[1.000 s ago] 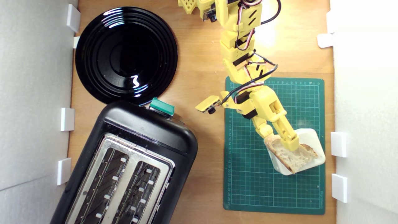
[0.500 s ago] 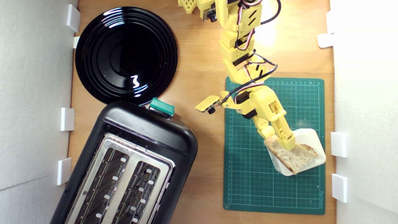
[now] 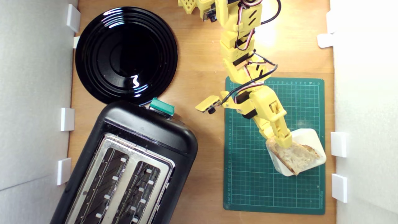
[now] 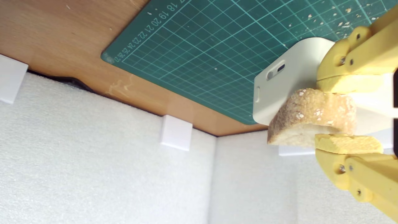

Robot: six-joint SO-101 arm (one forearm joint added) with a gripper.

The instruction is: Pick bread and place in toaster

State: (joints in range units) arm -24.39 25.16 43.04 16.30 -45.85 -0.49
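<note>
Yellow pincer (image 4: pixel 348 113) grips bread (image 4: pixel 311 116) over white block (image 3: pixel 307 137).

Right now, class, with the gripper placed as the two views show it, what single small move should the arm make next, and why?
Probably a short straight lift. In the wrist view the gripper has its two fingers closed on the bread, above and below its crust end. In the exterior view the slice lies over the white block on the green mat, so it should clear that before swinging towards the toaster.

Glossy black plate (image 3: pixel 126 54), matt wooden table (image 3: pixel 199 62), rough-crusted bread (image 4: pixel 311 116), smooth yellow plastic claw (image 4: pixel 348 113).
</note>
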